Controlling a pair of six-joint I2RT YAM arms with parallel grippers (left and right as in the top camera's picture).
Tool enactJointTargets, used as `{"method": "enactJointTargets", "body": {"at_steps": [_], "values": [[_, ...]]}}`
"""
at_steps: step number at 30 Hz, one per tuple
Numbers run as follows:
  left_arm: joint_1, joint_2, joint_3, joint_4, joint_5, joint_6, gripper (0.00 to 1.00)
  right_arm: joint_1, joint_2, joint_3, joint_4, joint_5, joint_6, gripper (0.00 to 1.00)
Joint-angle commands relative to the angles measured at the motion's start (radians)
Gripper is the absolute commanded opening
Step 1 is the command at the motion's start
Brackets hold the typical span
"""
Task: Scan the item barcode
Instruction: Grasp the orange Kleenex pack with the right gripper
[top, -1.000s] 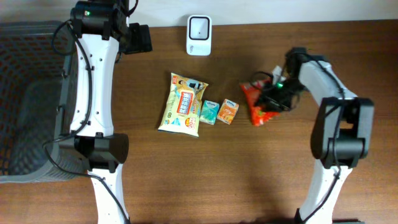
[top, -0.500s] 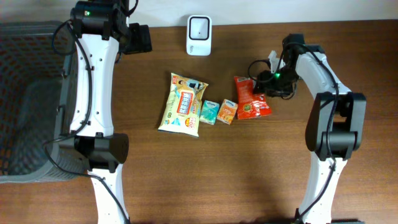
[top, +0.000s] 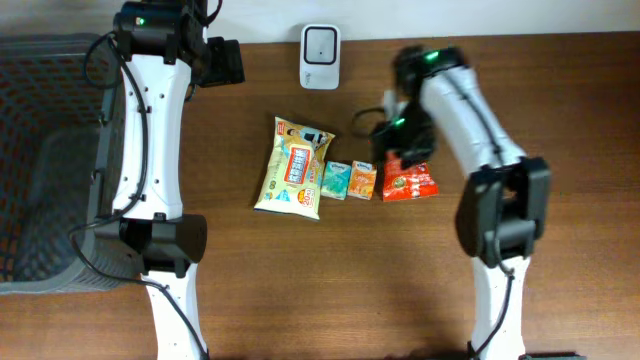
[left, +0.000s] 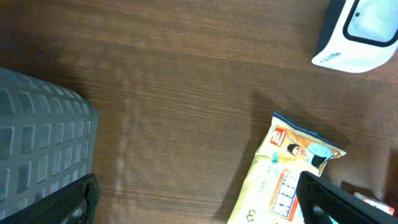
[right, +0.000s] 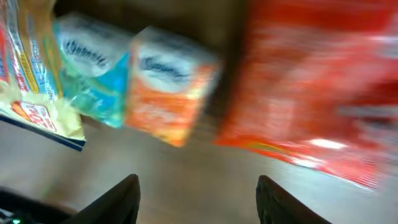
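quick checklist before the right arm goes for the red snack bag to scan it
1. right gripper open and empty: ok, nothing between its fingers.
2. red bag lying loose, not held: ok.
3. room around the bag: not ok, orange packet sits close beside it.
4. barcode facing up: cannot tell, the wrist view is blurred.
5. scanner unobstructed: ok.
6. left gripper out of the way: ok, open, over by the basket.

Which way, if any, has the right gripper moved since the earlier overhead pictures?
Yes. The right gripper has moved left, closer to the white scanner, and now hangs over the red snack bag.
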Motion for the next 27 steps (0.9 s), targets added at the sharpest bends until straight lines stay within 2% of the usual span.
{"method": "enactJointTargets", "body": {"at_steps": [1, 5, 9, 11, 12, 13, 16, 19, 20, 23, 27], "values": [[0.0, -0.002, -0.003, 0.002, -0.007, -0.01, 0.99, 0.094, -0.002, -0.123, 0.118, 0.01, 0.152, 0.45], [0.0, -0.002, -0.003, 0.002, -0.007, -0.01, 0.99, 0.109, -0.002, -0.21, 0.213, 0.125, 0.24, 0.44], [0.0, -0.002, -0.003, 0.002, -0.007, -0.01, 0.99, 0.109, -0.001, -0.211, 0.239, 0.422, 0.322, 0.41], [0.0, -0.002, -0.003, 0.002, -0.007, -0.01, 0.99, 0.109, -0.002, -0.177, 0.216, 0.419, 0.305, 0.42], [0.0, -0.002, -0.003, 0.002, -0.007, -0.01, 0.99, 0.109, -0.002, -0.153, 0.219, 0.386, 0.238, 0.43], [0.0, -0.002, -0.003, 0.002, -0.007, -0.01, 0.99, 0.109, -0.002, -0.147, 0.238, 0.314, 0.174, 0.43], [0.0, -0.002, -0.003, 0.002, -0.007, -0.01, 0.99, 0.106, -0.002, -0.132, 0.258, 0.194, 0.132, 0.43], [0.0, -0.002, -0.003, 0.002, -0.007, -0.01, 0.99, 0.131, -0.002, -0.087, 0.253, 0.267, 0.134, 0.43], [0.0, -0.002, -0.003, 0.002, -0.007, -0.01, 0.99, 0.16, -0.002, -0.079, 0.269, 0.346, 0.141, 0.47], [0.0, -0.002, -0.003, 0.002, -0.007, -0.01, 0.99, 0.217, -0.001, -0.104, 0.36, 0.45, 0.282, 0.47], [0.0, -0.002, -0.003, 0.002, -0.007, -0.01, 0.99, 0.247, 0.011, -0.206, 0.434, 0.607, 0.378, 0.42]]}}
